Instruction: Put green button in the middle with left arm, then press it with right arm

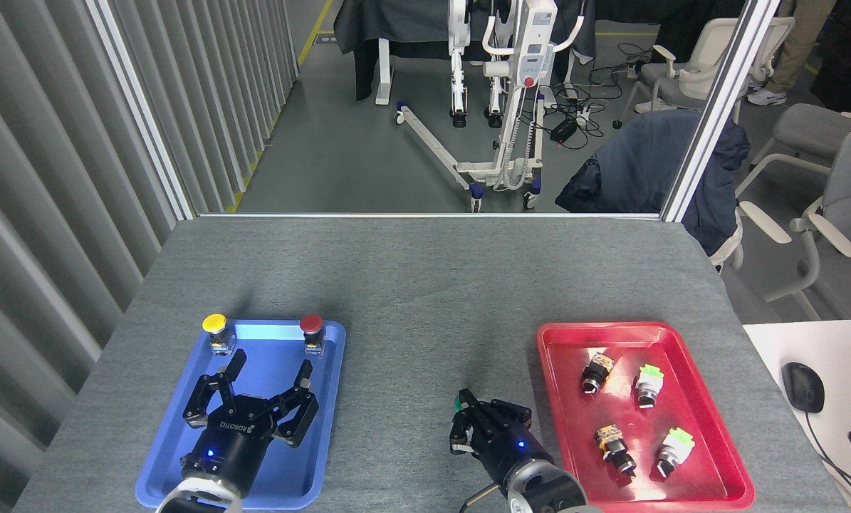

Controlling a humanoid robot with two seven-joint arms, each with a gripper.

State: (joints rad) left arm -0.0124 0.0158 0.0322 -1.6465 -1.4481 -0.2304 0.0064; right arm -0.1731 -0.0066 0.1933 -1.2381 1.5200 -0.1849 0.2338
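Only a sliver of the green button (456, 405) shows, on the bare grey tabletop between the two trays. My right gripper (466, 399), with a black cable at its wrist, sits on top of the button. Its fingers are shut together and cover most of the cap. Whether the cap is pushed down I cannot tell. My left gripper (270, 366) hovers open over the blue tray (325, 456), with nothing between its fingers.
A yellow-capped button (215, 324) and a red-capped button (312, 325) stand at the blue tray's far edge. The red tray (710, 456) on the right holds several small switches, two with light-green tips. A mouse (802, 387) lies on a white desk at far right.
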